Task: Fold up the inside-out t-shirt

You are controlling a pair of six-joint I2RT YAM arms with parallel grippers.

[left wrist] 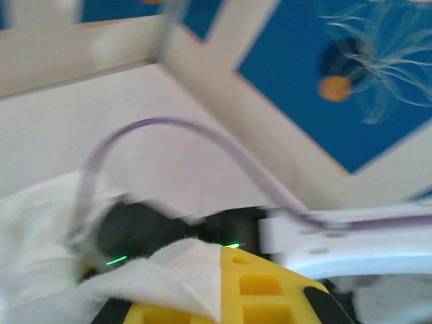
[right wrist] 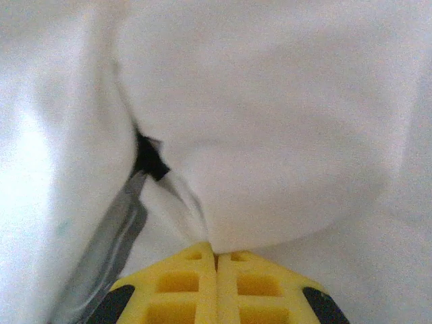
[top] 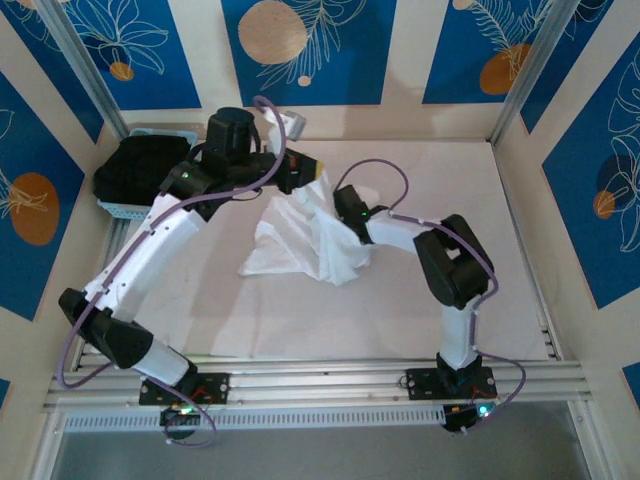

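Holds the t-shirt (top: 300, 240) in the tightly closed left gripper (left wrist: 217, 264), cloth over its tips; pinches a fold at the tips of the closed right gripper (right wrist: 216, 256)

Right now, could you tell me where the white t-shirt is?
In the top view, the t-shirt sits bunched at the middle of the table, held by the left claw at its far edge and the right claw on its right side.

The left arm (top: 150, 240) and right arm (top: 398, 230) are wearing white shells over black joints. Lilac cables (left wrist: 165, 122) are looping off them, green lights (top: 484, 410) are glowing at their bases, and the fingers (right wrist: 179, 283) are showing pocketed yellow plastic.
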